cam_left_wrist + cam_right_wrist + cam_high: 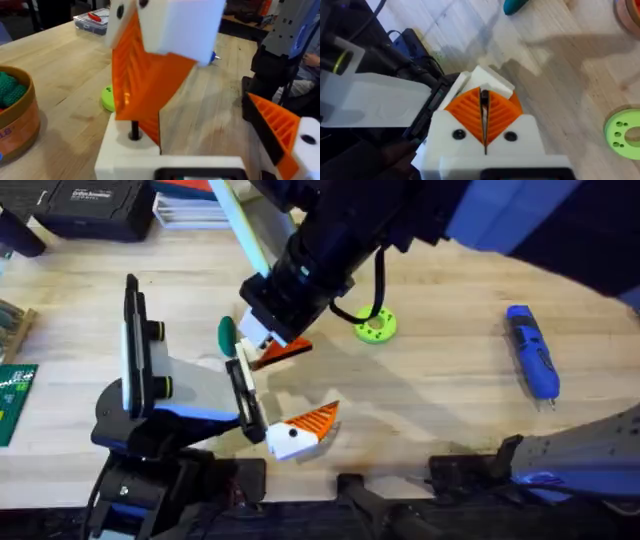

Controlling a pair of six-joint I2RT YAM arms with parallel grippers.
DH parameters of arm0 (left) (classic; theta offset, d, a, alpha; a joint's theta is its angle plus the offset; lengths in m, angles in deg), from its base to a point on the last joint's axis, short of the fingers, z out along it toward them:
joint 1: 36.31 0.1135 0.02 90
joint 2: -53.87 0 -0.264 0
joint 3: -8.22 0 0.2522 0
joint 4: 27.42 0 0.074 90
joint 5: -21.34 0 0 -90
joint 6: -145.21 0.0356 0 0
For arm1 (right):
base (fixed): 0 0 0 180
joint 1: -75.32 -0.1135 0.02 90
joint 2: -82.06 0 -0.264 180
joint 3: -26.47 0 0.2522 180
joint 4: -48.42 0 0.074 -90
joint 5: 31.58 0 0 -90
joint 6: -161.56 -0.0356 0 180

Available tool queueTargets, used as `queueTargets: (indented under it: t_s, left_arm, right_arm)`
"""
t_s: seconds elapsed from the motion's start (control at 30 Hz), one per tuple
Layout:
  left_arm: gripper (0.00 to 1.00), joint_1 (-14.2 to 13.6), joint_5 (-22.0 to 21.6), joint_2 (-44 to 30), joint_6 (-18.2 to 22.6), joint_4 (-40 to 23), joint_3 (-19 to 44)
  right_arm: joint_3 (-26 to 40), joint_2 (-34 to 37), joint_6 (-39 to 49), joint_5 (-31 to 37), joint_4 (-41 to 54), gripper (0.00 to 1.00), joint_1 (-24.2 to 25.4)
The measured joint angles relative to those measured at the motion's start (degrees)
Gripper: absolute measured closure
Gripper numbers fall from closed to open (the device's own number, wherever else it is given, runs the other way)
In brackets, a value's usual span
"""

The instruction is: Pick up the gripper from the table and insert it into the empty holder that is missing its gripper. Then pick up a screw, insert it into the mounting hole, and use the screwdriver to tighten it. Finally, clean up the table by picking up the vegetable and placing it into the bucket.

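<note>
Just above the left arm's filled holder [243,385], my right hand [272,343] is closed on a black screw over the gripper [283,352], whose orange wedge points away to the right. The screw must go down into the hole in its white base. The left hand [275,425] is open.

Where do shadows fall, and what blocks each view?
Overhead: the right arm casts its shadow on the table beside the lime-green disc. Right wrist: shadow bands cross the wood near the vegetable. Left wrist: the right gripper hangs close, blocking the middle.
</note>
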State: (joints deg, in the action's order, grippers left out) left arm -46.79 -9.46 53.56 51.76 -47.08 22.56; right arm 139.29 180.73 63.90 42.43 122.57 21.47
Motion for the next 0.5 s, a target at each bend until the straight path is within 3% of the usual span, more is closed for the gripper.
queueTargets:
  t_s: [0.5]
  left_arm:
    - [0.014, 0.0, 0.2, 0.0, -0.2, -0.1, 0.0]
  right_arm:
    - [0.3, 1.7, 0.0, 0.7, 0.0, 0.996, 0.0]
